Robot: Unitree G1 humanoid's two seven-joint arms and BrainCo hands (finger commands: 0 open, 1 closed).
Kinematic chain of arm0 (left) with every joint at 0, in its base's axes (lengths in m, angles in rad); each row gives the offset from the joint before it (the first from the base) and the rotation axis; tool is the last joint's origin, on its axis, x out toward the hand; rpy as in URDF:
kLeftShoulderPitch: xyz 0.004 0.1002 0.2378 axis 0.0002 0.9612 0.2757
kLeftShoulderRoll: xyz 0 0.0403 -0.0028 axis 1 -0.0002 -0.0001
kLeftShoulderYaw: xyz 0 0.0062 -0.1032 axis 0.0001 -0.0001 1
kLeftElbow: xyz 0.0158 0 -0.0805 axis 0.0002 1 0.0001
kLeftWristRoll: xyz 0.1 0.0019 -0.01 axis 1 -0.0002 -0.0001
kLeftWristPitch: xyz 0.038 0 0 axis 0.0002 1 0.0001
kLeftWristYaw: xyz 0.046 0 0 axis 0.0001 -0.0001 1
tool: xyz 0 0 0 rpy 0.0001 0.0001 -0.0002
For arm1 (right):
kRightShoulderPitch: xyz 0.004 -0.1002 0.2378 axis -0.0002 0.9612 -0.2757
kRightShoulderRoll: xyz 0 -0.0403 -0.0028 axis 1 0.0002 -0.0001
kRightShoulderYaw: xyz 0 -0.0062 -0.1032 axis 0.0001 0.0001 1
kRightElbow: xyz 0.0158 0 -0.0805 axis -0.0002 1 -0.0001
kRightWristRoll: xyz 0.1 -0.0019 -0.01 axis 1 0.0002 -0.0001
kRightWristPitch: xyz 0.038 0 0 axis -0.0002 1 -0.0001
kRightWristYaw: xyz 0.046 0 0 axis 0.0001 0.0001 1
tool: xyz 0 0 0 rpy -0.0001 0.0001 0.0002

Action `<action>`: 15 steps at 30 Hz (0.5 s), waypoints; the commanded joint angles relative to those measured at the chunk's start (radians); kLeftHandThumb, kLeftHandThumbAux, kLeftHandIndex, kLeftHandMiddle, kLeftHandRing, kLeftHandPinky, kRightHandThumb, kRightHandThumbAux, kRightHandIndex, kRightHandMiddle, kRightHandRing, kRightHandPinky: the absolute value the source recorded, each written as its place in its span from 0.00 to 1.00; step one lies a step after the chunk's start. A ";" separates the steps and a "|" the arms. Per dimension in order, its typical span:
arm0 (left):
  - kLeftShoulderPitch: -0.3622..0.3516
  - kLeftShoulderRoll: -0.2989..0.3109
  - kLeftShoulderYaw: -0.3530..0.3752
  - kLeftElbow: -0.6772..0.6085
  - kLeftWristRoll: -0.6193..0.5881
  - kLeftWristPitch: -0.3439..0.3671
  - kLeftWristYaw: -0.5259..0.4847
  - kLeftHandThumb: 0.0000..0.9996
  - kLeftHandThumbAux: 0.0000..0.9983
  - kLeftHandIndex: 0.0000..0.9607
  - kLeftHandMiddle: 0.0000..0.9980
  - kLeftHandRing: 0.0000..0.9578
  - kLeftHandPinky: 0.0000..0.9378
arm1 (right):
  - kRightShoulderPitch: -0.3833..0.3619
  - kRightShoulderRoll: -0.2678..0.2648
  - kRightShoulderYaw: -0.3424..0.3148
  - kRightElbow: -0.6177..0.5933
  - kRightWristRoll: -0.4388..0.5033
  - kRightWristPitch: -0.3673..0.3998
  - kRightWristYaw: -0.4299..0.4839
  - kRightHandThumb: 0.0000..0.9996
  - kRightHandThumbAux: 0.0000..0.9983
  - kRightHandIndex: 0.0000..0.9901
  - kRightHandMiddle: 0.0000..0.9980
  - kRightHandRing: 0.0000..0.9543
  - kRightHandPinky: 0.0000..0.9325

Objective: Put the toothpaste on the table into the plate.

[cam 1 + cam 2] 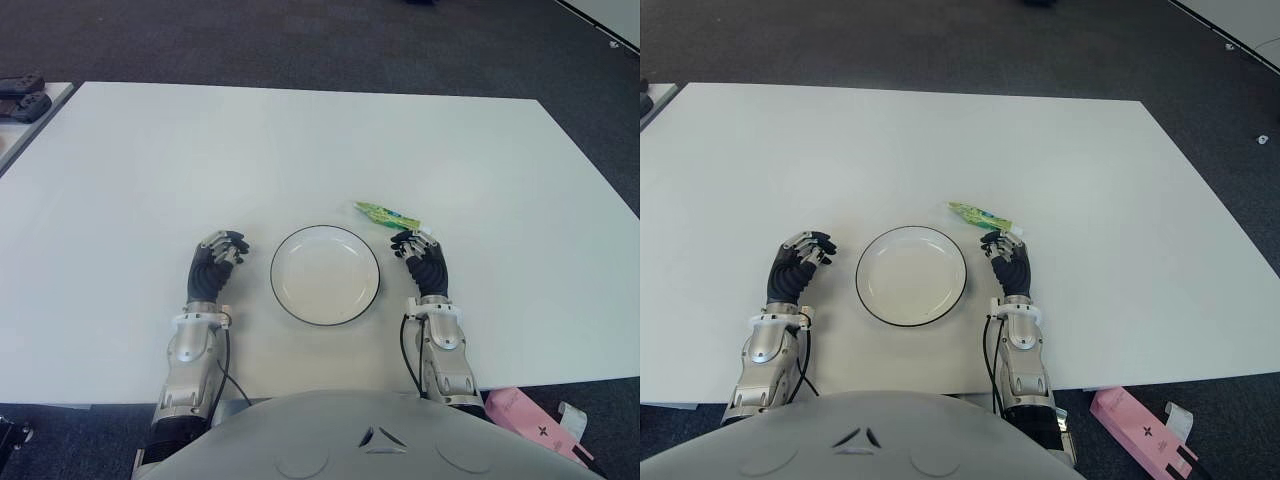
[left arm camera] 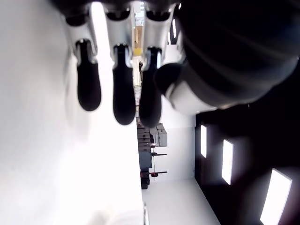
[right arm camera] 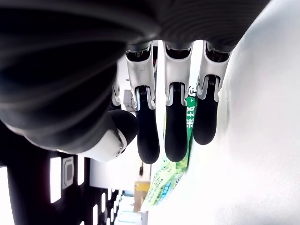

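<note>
You are keeping your right hand (image 1: 424,258) still, fingers loosely spread and holding nothing, just short of the green toothpaste tube (image 1: 386,214) lying beyond the black-rimmed white plate (image 1: 325,274) toward the table's (image 1: 150,160) far edge, risking nudging it away if you reach further; your left hand (image 1: 212,262) is idling left of the plate.

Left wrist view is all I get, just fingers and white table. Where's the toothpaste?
Observer: The toothpaste lies on the table, just beyond the right hand.
Operator: Is the hand holding it?
Observer: No. The right wrist view shows its fingers open, the tube just past them.
Operator: Where's the plate?
Observer: The plate sits empty between the hands, with the left hand on its left.
</note>
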 commanded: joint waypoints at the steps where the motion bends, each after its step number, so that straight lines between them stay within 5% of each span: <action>1: -0.005 0.000 0.000 0.010 0.011 0.023 0.009 0.70 0.72 0.45 0.48 0.52 0.53 | -0.004 0.003 -0.003 0.012 -0.002 0.001 -0.005 0.71 0.73 0.43 0.46 0.47 0.47; 15: -0.010 -0.002 -0.002 0.019 0.027 0.009 0.010 0.70 0.72 0.45 0.51 0.54 0.55 | -0.012 -0.002 -0.011 0.033 0.010 -0.028 0.002 0.71 0.73 0.43 0.47 0.48 0.47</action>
